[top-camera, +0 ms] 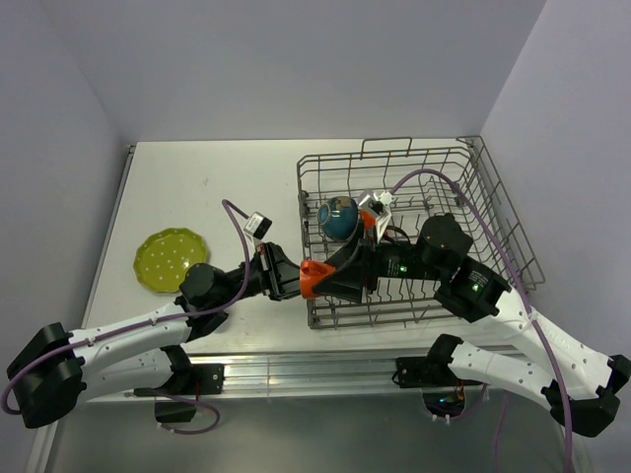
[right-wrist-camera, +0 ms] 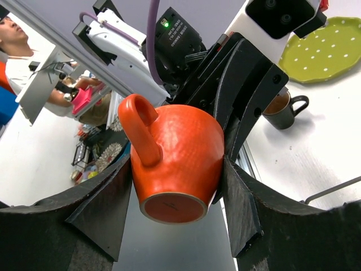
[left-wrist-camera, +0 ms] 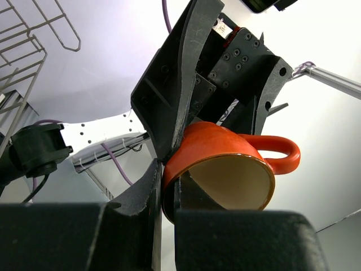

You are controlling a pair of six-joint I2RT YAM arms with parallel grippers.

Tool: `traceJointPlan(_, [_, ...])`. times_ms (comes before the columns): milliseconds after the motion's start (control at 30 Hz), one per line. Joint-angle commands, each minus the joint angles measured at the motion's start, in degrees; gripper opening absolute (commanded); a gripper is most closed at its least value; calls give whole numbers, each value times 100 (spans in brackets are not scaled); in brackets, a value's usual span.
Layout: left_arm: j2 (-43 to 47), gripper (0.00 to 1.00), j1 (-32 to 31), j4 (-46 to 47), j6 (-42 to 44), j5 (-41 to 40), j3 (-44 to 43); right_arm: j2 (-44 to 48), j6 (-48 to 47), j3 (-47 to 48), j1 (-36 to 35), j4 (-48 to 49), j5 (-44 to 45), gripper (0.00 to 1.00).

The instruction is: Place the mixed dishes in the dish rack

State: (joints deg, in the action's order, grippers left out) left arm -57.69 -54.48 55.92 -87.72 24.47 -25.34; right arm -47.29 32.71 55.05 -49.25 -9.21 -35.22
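The small orange cup [top-camera: 315,279] hangs in the air at the near left corner of the dish rack [top-camera: 424,163], held from both sides. The left gripper [left-wrist-camera: 168,189] is clamped on the cup's rim, with one finger against the cream inside wall and the other against the orange outside. The right gripper [right-wrist-camera: 179,175] is closed around the cup's body, a black pad pressed to each flank. In the right wrist view the cup lies tipped, its unglazed foot ring turned toward the lens and its loop handle sticking up to the left. In the left wrist view the mouth faces the camera and the handle points right. The blue-outside bowl [top-camera: 339,216] sits inside the rack near its left wall, just beyond the two wrists. The yellow-green plate [top-camera: 170,260], dotted with white, lies flat on the white table [top-camera: 217,187] well to the left of the rack. The dark brown mug [right-wrist-camera: 284,108] stands upright on the table near the plate's edge; it shows in the right wrist view only. As for writing, a black housing on the left arm [right-wrist-camera: 176,31] carries a few lines of white print beside a lit green lamp, but the letters are too small to read. The cup itself shows only a small dark mark on its base.
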Motion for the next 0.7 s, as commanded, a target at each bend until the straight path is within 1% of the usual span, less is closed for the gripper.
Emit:
traceJointPlan(0, [-67, 0, -98, 463, -175, -56, -50, -114, -168, -82, -111, 403, -204, 46])
traceJointPlan(33, [-75, 0, -98, 516, -218, -65, -32, -140, -186, -82, -119, 420, -222, 41])
traceJointPlan(100, [-93, 0, -98, 534, -254, -91, -23, -149, -221, -91, -146, 438, -266, 36])
traceJointPlan(200, [-119, 0, -98, 631, -324, -57, 12, -211, -230, -73, -181, 438, -301, 2])
traceJointPlan(267, [-120, 0, -98, 604, -272, -21, 3, -211, -239, -56, -207, 412, -248, 0])
traceJointPlan(333, [-111, 29, -98, 560, -202, 31, 20, -158, -230, -47, -216, 394, -126, 0])
traceJointPlan(367, [-102, 47, -98, 552, -175, 49, 47, -141, -221, -38, -207, 359, -99, 0])
traceJointPlan(400, [-93, 80, -89, 569, -140, 67, 99, -123, -247, -12, -207, 315, -55, 0])
traceJointPlan(433, [-76, 89, -89, 552, -79, 136, 117, -88, -221, -3, -207, 324, -29, 0])
traceJointPlan(533, [-58, 99, -89, 507, 44, 286, 179, -88, -177, 15, -207, 297, -64, 0])
traceJointPlan(667, [-5, 99, -54, 640, 62, 366, 293, -44, -221, 41, -216, 166, 85, 0])
